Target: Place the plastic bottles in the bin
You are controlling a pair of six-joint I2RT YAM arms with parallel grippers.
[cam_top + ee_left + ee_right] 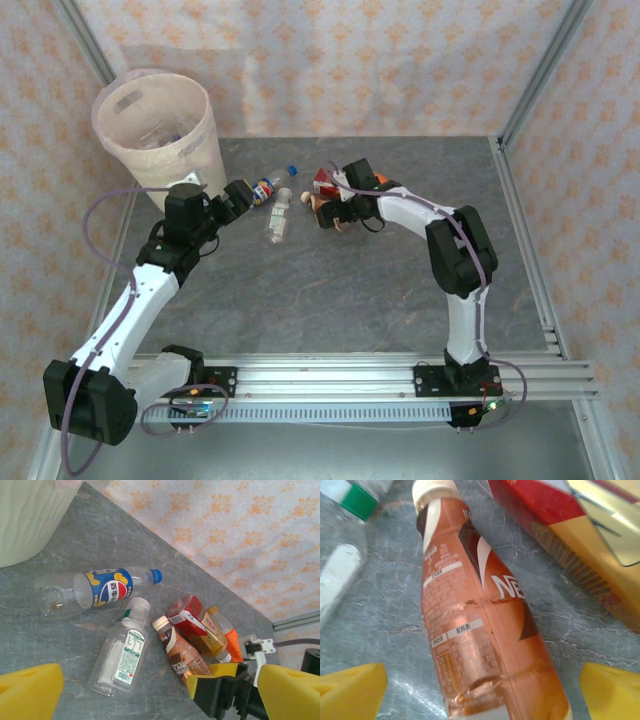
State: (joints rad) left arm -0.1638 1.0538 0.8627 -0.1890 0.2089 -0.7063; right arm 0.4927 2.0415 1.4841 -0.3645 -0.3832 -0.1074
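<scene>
Grey marbled tabletop (pixel 350 300), hemmed by floral-papered walls, carries a loose huddle of bottles ahead of both arms. The right claw (pixel 480 690) hangs low with its yellow pads (pixel 350 690) spread wide. The brown coffee bottle (pixel 475 630) lies flat between them, running lengthwise up the gap and touching neither pad. That straddle looks like the set-up for a squeeze across its body. Just outside one pad lies a red and yellow bottle (pixel 580 545) (near enough, I judge, to be nudged when the pads close). Outside the other lies the clear white-labelled bottle (pixel 340 565).

The left claw (pixel 238 195) gapes too, holding nothing. The blue-labelled bottle (pixel 100 590) lies on its side ahead of it, and the clear bottle lies nearer, closer to the gap between its pads. The bin (pixel 195 140) stands just beside this claw, off to its left, and well apart from the right claw. A bottle taken by the right claw would therefore have to cross the pile to reach it.
</scene>
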